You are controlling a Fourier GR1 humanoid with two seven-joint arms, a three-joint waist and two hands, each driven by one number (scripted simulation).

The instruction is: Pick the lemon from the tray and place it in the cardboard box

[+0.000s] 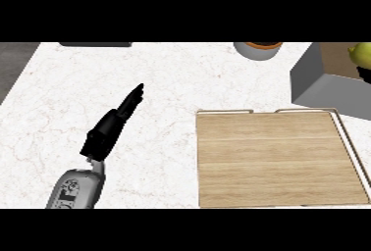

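Over the box | lemon hangs, right hand below, grip unclear | tray bare | your left hand rests flat | release remains.

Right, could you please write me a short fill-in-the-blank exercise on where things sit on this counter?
1. The wooden tray has ___ lying on it.
2. The lemon shows at the view's upper ___ edge, by the cardboard box.
3. The left hand, fingers straight, is over the white counter to the ___ of the tray.

Missing words: nothing; right; left
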